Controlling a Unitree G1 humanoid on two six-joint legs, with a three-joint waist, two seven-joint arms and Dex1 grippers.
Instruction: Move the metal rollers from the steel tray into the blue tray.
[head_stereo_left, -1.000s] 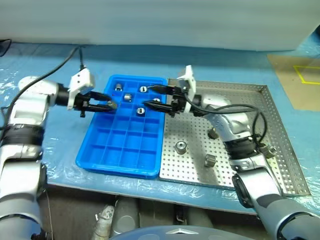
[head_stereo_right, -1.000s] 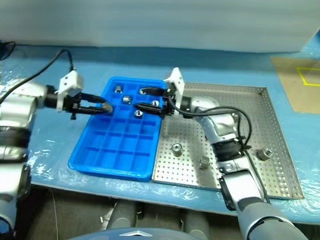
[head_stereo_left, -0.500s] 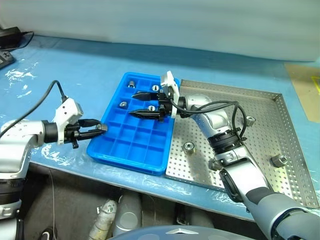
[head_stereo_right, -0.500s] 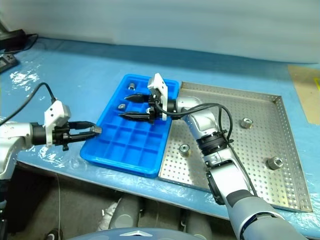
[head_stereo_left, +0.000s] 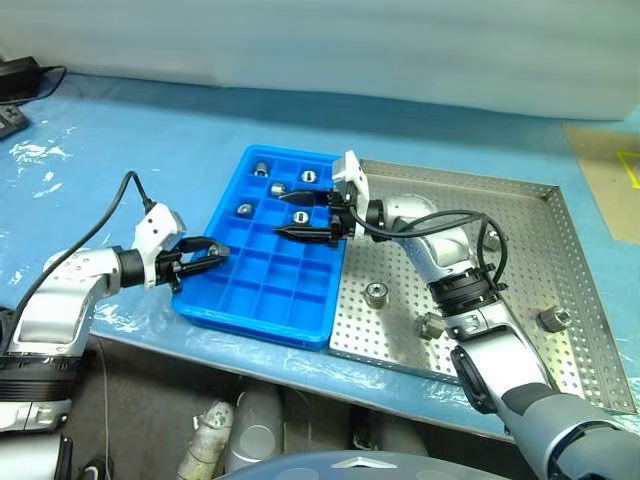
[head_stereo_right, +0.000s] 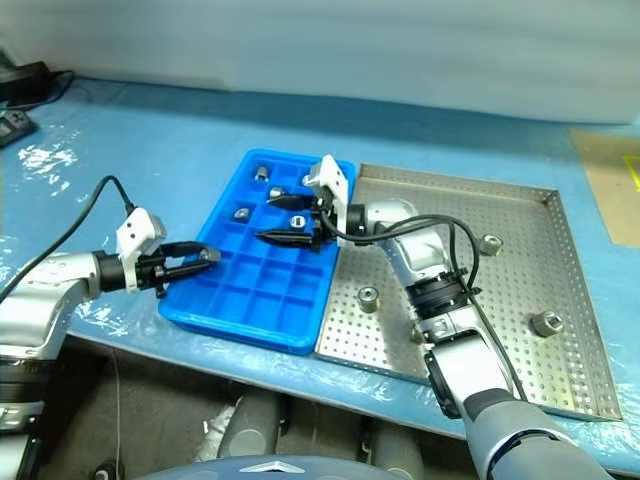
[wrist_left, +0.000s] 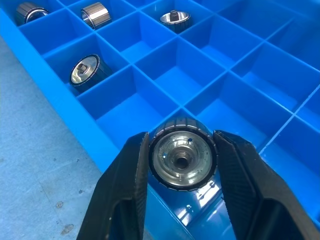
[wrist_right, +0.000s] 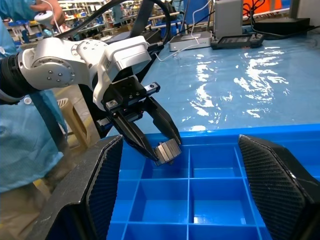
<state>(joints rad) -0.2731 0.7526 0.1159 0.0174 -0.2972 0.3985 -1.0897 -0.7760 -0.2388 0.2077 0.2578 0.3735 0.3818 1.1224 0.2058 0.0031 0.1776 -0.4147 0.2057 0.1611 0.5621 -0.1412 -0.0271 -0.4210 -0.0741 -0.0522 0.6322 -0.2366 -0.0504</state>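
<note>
My left gripper (head_stereo_left: 212, 254) hangs over the near-left edge of the blue tray (head_stereo_left: 262, 295), shut on a metal roller (wrist_left: 183, 159) whose hollow end faces the wrist camera. Several more metal rollers (head_stereo_left: 243, 209) lie in the tray's far compartments. My right gripper (head_stereo_left: 282, 216) hovers level above the tray's middle, pointing left, its fingers wide open and empty. To the right lies the steel tray (head_stereo_left: 520, 270) with several rollers on it, one being (head_stereo_left: 376, 294).
Both trays rest on a blue table covered in plastic film. A black cable (head_stereo_left: 110, 205) trails from my left wrist. In the right wrist view a person in blue clothing (wrist_right: 20, 140) stands beyond the table. A brown mat (head_stereo_left: 605, 160) lies far right.
The head camera has shifted. My left gripper has sunk with the roller to the blue tray's near-left edge. The right gripper stays open above the tray.
</note>
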